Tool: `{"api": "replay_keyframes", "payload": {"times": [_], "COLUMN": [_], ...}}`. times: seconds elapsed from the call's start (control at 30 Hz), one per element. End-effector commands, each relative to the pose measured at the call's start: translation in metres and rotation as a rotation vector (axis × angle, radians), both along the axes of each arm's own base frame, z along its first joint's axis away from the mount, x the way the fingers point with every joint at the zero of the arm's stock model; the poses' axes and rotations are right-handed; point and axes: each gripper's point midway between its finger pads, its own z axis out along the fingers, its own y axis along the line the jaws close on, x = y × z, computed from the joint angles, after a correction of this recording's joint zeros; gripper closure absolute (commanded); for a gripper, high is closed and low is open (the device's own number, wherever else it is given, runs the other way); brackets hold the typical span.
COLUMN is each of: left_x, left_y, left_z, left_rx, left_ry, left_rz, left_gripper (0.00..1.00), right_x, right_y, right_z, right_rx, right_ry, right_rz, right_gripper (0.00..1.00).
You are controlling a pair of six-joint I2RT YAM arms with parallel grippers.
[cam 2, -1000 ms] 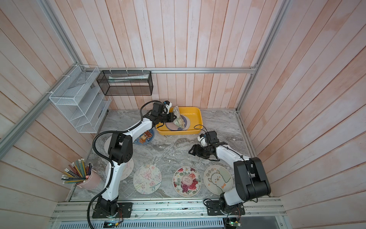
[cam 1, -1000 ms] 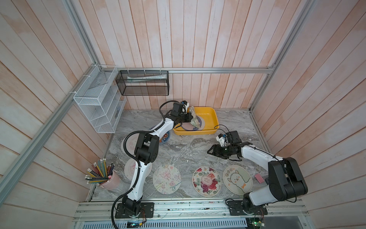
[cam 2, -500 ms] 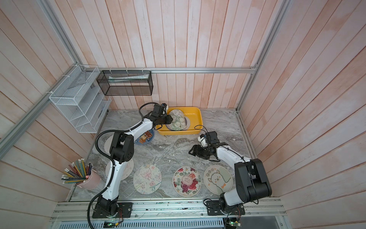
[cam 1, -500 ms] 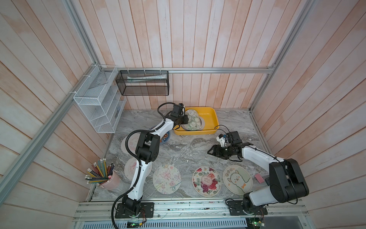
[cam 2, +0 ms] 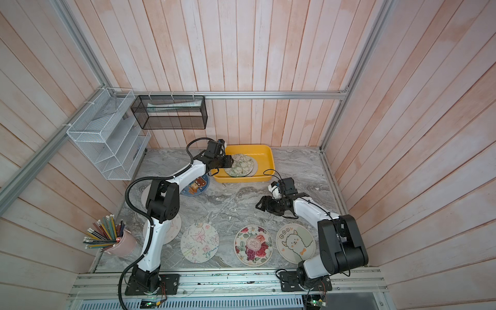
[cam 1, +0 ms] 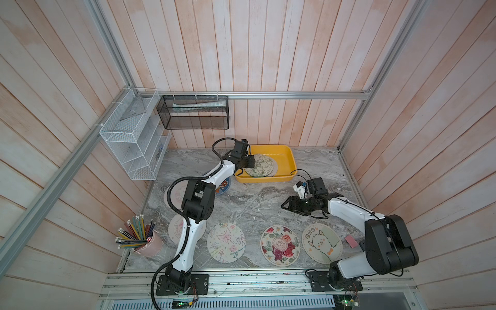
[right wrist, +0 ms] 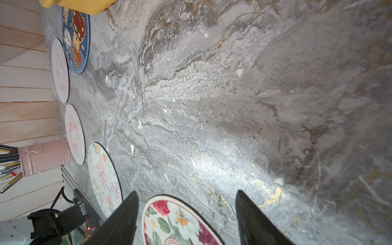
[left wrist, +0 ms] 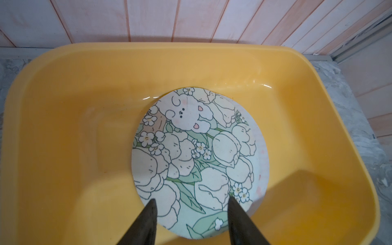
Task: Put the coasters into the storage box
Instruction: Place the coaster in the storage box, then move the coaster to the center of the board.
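While a coaster (left wrist: 197, 152) lies in the storage box (left wrist: 63, 106), the left gripper (left wrist: 191, 199) hovers parted above it; the right gripper (right wrist: 186, 192) gapes empty.

count: coasters (cam 1: 280, 245) on worktop (cam 1: 249, 204) = 6 (1 dark blue coaster (cam 2: 195, 185) + 5 cream). storage box (cam 1: 286, 162) x1, w/ 1 floral coaster (left wrist: 197, 157) on top, maybe 2nd underneath, can't tell. also 1 black mesh basket (cam 1: 193, 112), 1 white wire rack (cam 1: 134, 145), 1 pink pencil cup (cam 1: 150, 243), 1 small pink block (cam 1: 351, 241).
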Motion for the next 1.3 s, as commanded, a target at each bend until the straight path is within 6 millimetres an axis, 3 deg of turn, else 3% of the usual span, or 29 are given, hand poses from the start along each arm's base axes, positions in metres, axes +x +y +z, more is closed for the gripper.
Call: {"api": "replay_keyframes", "payload": {"times": [0.0, 0.23, 0.47, 0.63, 0.93, 1.13, 1.27], "left_x": [-0.014, -0.080, -0.155, -0.192, -0.213, -0.219, -0.230], "left_y": [-0.015, -0.040, -0.051, -0.052, -0.053, -0.050, -0.040], "left_z": [0.045, 0.059, 0.044, 0.028, 0.015, 0.019, 0.015], "left_rx": [-0.072, -0.118, -0.179, -0.178, -0.169, -0.163, -0.144], "left_ry": [-0.070, -0.053, 0.051, 0.112, 0.153, 0.157, 0.179], "left_rz": [-0.060, -0.180, -0.272, -0.308, -0.331, -0.335, -0.326], "left_gripper": [0.37, 0.14, 0.03, 0.00, 0.00, 0.00, 0.00], "right_x": [-0.007, -0.050, -0.116, -0.151, -0.179, -0.179, -0.168], "right_y": [-0.006, -0.019, -0.026, -0.032, -0.029, -0.013, -0.002], "right_z": [0.000, -0.006, -0.019, -0.026, -0.038, -0.046, -0.046], "right_rx": [-0.016, -0.044, -0.078, -0.098, -0.107, -0.070, -0.049], "right_ry": [0.032, 0.124, 0.250, 0.305, 0.349, 0.349, 0.317], "right_rz": [-0.030, -0.129, -0.203, -0.264, -0.281, -0.234, -0.210], "right_gripper": [0.27, 0.23, 0.19, 0.11, 0.07, 0.07, 0.07]}}
